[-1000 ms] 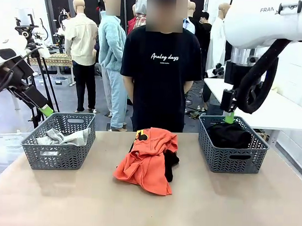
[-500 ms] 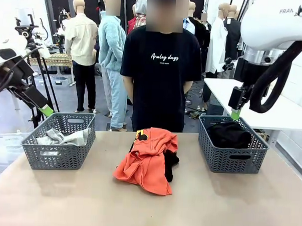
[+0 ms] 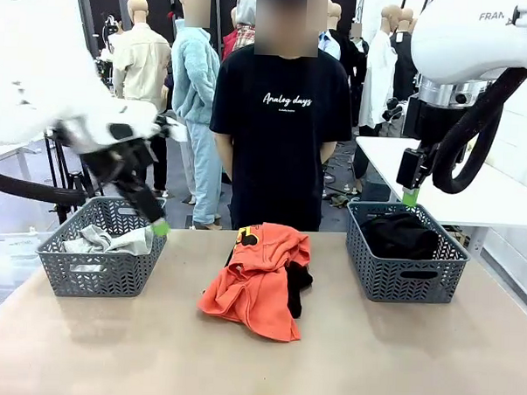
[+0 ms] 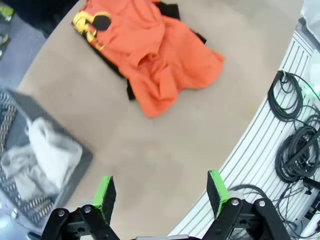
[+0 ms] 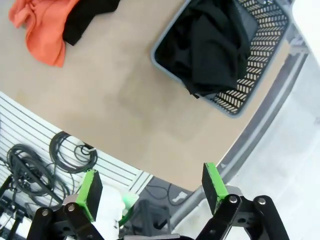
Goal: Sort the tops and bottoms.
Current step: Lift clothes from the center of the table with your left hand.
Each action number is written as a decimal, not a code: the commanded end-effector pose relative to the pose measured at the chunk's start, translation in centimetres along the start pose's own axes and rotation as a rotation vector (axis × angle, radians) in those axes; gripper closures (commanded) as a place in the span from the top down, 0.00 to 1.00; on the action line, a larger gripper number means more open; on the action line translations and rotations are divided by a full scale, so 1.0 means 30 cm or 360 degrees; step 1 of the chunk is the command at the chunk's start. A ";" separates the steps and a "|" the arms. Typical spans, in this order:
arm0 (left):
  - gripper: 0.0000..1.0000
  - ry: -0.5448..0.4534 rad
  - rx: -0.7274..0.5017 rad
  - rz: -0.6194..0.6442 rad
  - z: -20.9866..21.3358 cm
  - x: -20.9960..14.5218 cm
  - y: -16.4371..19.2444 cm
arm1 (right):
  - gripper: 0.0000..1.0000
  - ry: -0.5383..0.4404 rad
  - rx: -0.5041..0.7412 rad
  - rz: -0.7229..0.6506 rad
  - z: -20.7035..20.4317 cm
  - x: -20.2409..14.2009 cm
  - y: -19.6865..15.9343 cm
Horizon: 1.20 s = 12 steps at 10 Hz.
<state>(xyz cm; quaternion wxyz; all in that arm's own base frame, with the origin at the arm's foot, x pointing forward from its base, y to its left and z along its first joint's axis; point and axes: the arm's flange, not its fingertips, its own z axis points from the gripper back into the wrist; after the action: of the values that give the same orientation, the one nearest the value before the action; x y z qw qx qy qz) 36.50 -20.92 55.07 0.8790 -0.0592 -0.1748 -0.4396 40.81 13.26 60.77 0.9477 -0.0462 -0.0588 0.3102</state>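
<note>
Front view: the orange-red top [image 3: 258, 280] lay mid-table over a black bottom [image 3: 300, 285], both unsorted. The left gripper [image 3: 160, 228], fingers wide and empty, hung beside the left basket [image 3: 102, 282], seemingly poised for that pile. The right gripper [image 3: 410, 197], equally wide, hovered above the right basket [image 3: 404, 281].

a plain black cloth garment [image 3: 299, 282] lies mostly hidden under the crumpled orange-red sleeved top [image 3: 260, 280]. in the left wrist view the grey woven plastic basket [image 4: 22, 107] is blurred and cut off by the edge.
</note>
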 end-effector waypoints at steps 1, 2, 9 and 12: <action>0.95 -0.0032 -0.0008 -0.0064 -0.015 0.088 0.071 | 1.00 0.0027 -0.0025 -0.0027 0.005 0.008 -0.003; 0.95 -0.0018 -0.0080 -0.0054 -0.017 0.073 0.078 | 1.00 0.0027 -0.0025 -0.0027 0.005 0.008 -0.003; 0.95 -0.0082 0.0045 -0.0051 -0.056 0.262 0.070 | 1.00 0.0027 -0.0025 -0.0027 0.005 0.008 -0.003; 0.95 0.0085 0.0102 0.0095 -0.218 0.467 0.150 | 1.00 0.0027 -0.0025 -0.0027 0.005 0.008 -0.003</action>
<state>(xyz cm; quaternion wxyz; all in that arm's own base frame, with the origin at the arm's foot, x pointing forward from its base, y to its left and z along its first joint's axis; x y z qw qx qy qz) 46.64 -29.07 54.46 0.8835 -0.0496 -0.1806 -0.4295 40.87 13.25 60.75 0.9480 -0.0460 -0.0579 0.3097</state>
